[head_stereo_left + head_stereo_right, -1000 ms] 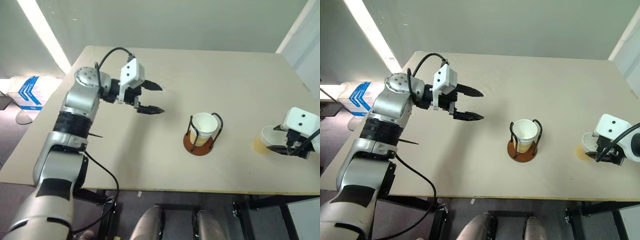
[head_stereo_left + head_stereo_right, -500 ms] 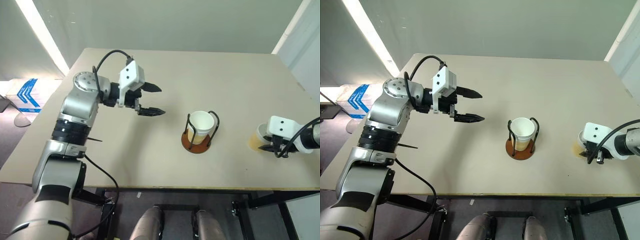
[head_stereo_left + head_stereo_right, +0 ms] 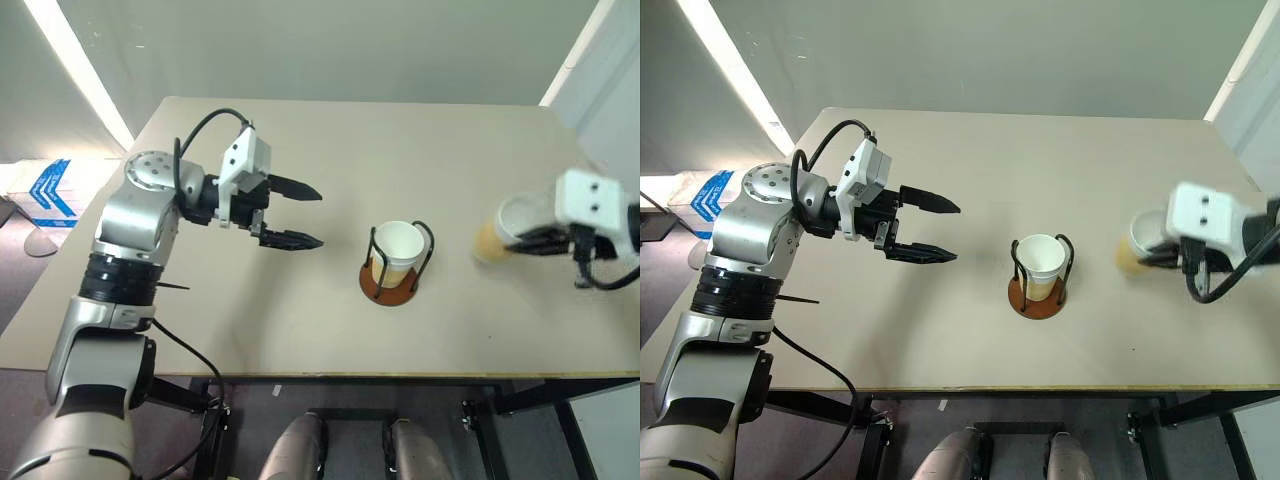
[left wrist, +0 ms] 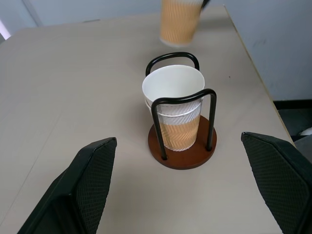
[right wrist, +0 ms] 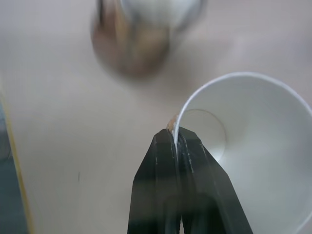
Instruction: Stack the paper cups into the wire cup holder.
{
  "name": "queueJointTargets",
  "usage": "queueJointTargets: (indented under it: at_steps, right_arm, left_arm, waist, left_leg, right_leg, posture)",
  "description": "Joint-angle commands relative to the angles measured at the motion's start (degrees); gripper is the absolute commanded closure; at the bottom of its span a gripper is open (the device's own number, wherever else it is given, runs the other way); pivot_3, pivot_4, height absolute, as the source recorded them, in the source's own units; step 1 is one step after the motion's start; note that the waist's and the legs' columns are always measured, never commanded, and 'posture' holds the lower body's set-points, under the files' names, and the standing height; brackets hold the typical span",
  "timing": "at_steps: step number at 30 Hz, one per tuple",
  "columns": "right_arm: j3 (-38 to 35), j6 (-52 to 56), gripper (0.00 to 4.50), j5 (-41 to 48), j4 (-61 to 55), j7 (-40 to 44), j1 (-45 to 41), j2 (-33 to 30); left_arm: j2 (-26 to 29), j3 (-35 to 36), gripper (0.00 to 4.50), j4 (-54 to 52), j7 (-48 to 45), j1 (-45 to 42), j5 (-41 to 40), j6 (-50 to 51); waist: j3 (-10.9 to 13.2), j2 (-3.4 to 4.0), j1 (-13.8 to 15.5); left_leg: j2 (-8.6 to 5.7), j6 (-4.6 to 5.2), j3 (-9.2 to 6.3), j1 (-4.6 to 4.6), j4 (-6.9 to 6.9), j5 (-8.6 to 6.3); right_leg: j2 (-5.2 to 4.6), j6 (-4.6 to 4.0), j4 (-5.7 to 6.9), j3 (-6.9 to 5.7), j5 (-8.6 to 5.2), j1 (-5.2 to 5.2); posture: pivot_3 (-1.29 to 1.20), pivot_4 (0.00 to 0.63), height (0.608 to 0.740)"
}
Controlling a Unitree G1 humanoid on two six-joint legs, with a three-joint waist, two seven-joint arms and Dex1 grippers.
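- Cup in transit (image 3: 498,228): one of the paper cups was held off the bench (image 3: 300,330), tilted, to the right of the wire cup holder (image 3: 397,275) and well apart from it. A second before, it had stood on the bench near the right edge; it had since been lifted and carried inward.
- Grip: the right hand (image 5: 176,139) had been open around the cup a second before and was now pinched on its white rim, one finger inside the wall and one outside, as the right wrist view showed. The rim looked slightly pressed at that spot.
- Holder: the wire cup holder stood near the middle of the bench with its rust-brown base flat. White-rimmed paper cups (image 4: 174,105) already sat upright between the wire loops; a seam line below the top rim suggested more than one nested there, though the count could not be confirmed.
- Left hand (image 3: 300,214): empty, its fingers spread wide, hanging over the bench to the left of the holder and pointing toward it. It had drawn back slightly.
- Finding: pickup was complete. Judged remaining: bringing the held cup over the holder, righting it, and lowering it into the nested cup. A rim pinch may let the cup swing.
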Motion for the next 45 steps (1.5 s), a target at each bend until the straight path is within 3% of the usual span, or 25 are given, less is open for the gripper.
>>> queueJointTargets:
  at_steps: [1,4,8,14,26,29,34,39,42,45]
  right_arm:
    - [5.22,2.11,4.49,0.57,-3.84,3.66,-11.64,2.57]
    - [12.02,0.90,4.49,-3.28,-3.24,6.81,-20.07,7.07]
    - [17.75,-0.62,4.49,-7.12,-0.91,8.60,-24.57,12.78]
    - [22.59,-7.70,4.49,-13.98,5.24,10.51,-24.50,17.47]
    - [23.65,-13.28,4.49,-20.48,9.94,12.21,-20.46,21.60]
    - [22.48,-10.89,3.83,-21.04,10.64,10.99,-21.77,23.26]
    - [18.81,-8.38,2.07,-21.36,13.54,6.96,-25.05,25.06]
    - [7.45,2.42,0.30,-16.80,14.20,-0.19,-22.19,23.41]
    - [-1.53,10.43,0.30,-14.65,11.47,-6.59,-14.70,22.36]
    - [-12.14,18.49,0.30,-12.85,7.27,-15.44,-6.37,25.40]
  left_arm:
    - [0.97,1.36,0.00,-2.62,-0.48,-1.04,-0.86,0.56]
    - [2.57,2.56,0.00,-3.98,-1.80,-0.45,-2.20,1.26]
    - [3.79,3.59,0.00,-5.76,-1.44,0.34,-3.21,2.22]
    - [4.43,4.44,0.00,-8.69,0.27,1.67,-3.91,3.89]
    - [4.61,4.74,0.00,-11.53,2.58,3.48,-4.48,5.58]
    - [4.41,4.02,0.00,-10.90,2.63,3.50,-3.96,4.87]
    - [4.30,3.57,0.00,-10.60,2.63,3.73,-3.60,4.39]
    - [3.86,4.15,0.00,-9.76,5.34,4.64,-2.56,4.50]
    - [3.25,5.76,0.00,-9.75,8.40,5.85,-3.23,5.76]
    - [2.74,8.08,0.00,-9.68,11.78,6.94,-4.58,7.39]
  waist:
    - [-0.03,-0.09,-0.12]
    - [-0.07,-0.24,-0.29]
    - [-0.06,-0.22,-0.25]
    - [-0.06,-0.21,-0.24]
    - [-0.06,-0.22,-0.38]
    - [-0.06,-0.22,-0.39]
    - [-0.05,-0.22,-0.40]
    - [-0.06,-0.23,-0.14]
    - [-0.06,-0.34,0.27]
    - [-0.05,-0.34,0.25]
  left_leg:
    - [0.00,0.03,-0.08,0.00,-0.01,-0.02]
    - [0.02,0.11,-0.33,0.03,-0.04,-0.09]
    - [0.00,-0.11,-0.33,-0.05,-0.05,0.06]
    - [0.01,-0.17,-0.34,-0.04,-0.06,0.09]
    - [0.03,-0.33,-0.32,0.05,-0.14,0.11]
    - [0.03,-0.35,-0.33,0.09,-0.14,0.12]
    - [0.04,-0.28,-0.35,0.11,-0.27,0.12]
    - [0.04,-0.38,-0.44,0.12,-0.50,0.25]
    - [0.04,-0.71,-0.46,0.14,-0.64,0.42]
    - [0.04,-0.75,-0.41,0.12,-0.71,0.43]
  right_leg:
    - [0.00,-0.04,-0.01,-0.02,-0.02,0.01]
    - [0.06,-0.18,-0.02,-0.13,-0.07,0.04]
    - [0.03,-0.24,0.04,-0.15,-0.06,-0.07]
    - [-0.01,-0.37,0.15,-0.20,-0.12,-0.11]
    - [-0.01,-0.57,0.55,-0.20,-0.22,-0.23]
    - [-0.01,-0.63,0.69,-0.21,-0.26,-0.26]
    - [-0.01,-0.81,0.72,-0.21,-0.19,-0.33]
    - [-0.01,-0.91,0.71,-0.26,-0.17,-0.36]
    - [-0.02,-0.94,0.64,-0.26,-0.19,-0.32]
    - [-0.02,-0.90,0.63,-0.26,-0.17,-0.38]
  posture:
    - [0.00,0.150,0.740]
    - [0.00,0.150,0.740]
    - [0.00,0.150,0.740]
    - [0.00,0.150,0.740]
    - [0.00,0.150,0.740]
    - [0.00,0.150,0.740]
    - [0.00,0.150,0.740]
    - [0.00,0.150,0.740]
    - [0.00,0.150,0.740]
    - [0.00,0.150,0.740]
